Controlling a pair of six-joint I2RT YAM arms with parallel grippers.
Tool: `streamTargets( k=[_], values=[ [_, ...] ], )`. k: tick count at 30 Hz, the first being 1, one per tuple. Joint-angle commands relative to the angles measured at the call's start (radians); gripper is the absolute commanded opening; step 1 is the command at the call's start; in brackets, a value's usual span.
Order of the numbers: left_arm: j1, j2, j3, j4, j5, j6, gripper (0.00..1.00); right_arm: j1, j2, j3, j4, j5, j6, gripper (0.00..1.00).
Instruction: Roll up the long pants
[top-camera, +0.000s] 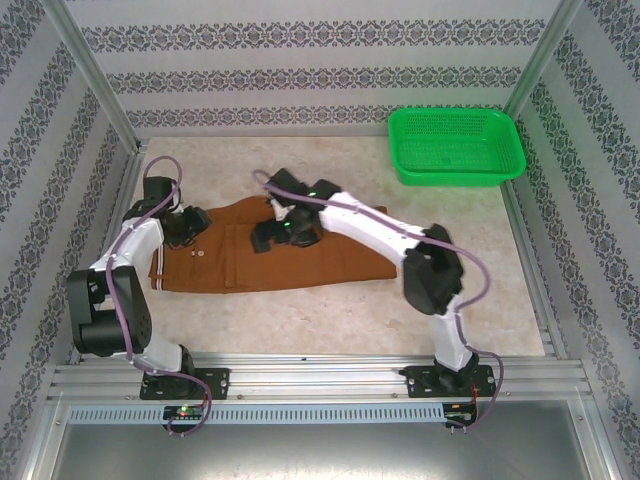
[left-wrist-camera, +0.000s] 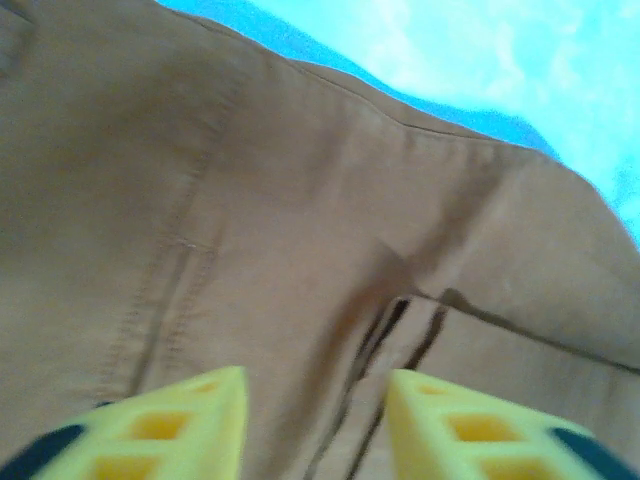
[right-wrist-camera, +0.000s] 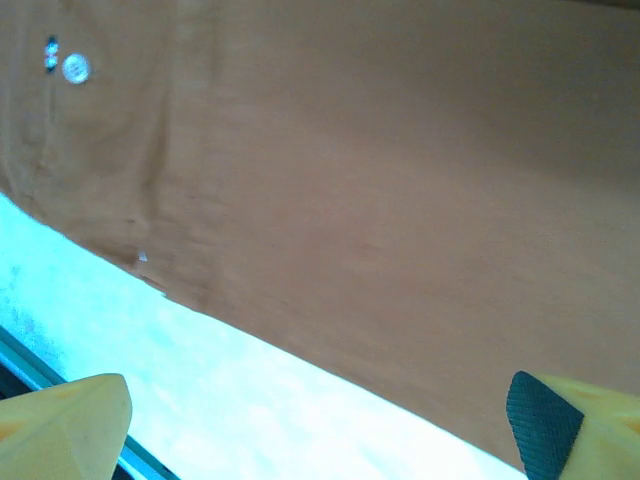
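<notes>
Long pants (top-camera: 270, 262) lie flat on desk (top-camera: 330, 320) in top view, folded lengthwise. The waist end is at the left and the legs run right. Green basket (top-camera: 455, 145) stands well apart from the pants, beyond their leg end at the far corner. Left gripper (top-camera: 190, 225) is low over the pants' waist end. Right gripper (top-camera: 275, 232) is over the middle of the pants' width, about mid-length. Cannot tell either jaw opening from up here.

Left wrist view: rust-brown pants cloth up close, with stitched seams and a dark fold line. A pale strip of desk shows past the pants' edge. Yellow fingers (left-wrist-camera: 180, 425) are just above the cloth. Jaws are part open with a clear gap; pants cloth lies under the gap and nothing is pinched.

Right wrist view: pants edge runs diagonally, with bare desk beside it. A small pale button (right-wrist-camera: 75, 68) sits on the pants. Fingers (right-wrist-camera: 65, 425) stand far apart. Jaws are spread wide above the pants and grip nothing.
</notes>
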Motion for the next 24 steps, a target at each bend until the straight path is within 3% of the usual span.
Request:
streamTargets(
  k=[1,4,9,12,13,15,17,19,24],
  values=[
    [-0.049,0.063,-0.022,0.075,0.128,0.045,0.66,-0.088,-0.160,-0.132,0.041,0.004,0.011,0.98],
    [-0.097,0.111,-0.032,0.091,0.153,0.065,0.76,-0.157,-0.220,-0.262,0.084,-0.015,0.021,0.98],
    [-0.149,0.202,-0.028,0.114,0.174,0.069,0.76,-0.204,-0.244,-0.351,0.113,-0.021,0.017,0.98],
    [-0.169,0.225,-0.015,0.105,0.171,0.063,0.63,-0.208,-0.245,-0.375,0.138,-0.023,0.018,0.98],
    [-0.169,0.225,-0.013,0.098,0.170,0.063,0.50,-0.210,-0.243,-0.379,0.140,-0.022,0.020,0.98],
    [-0.169,0.218,-0.001,0.073,0.154,0.060,0.35,-0.211,-0.233,-0.379,0.141,-0.033,0.023,0.98],
    [-0.170,0.202,0.013,0.040,0.141,0.064,0.08,-0.211,-0.223,-0.382,0.144,-0.035,0.026,0.98],
    [-0.170,0.168,0.015,0.027,0.135,0.065,0.00,-0.212,-0.216,-0.387,0.145,-0.040,0.026,0.98],
    [-0.168,0.125,0.044,-0.022,0.120,0.062,0.00,-0.226,-0.215,-0.417,0.170,-0.050,0.041,0.98]
  ],
)
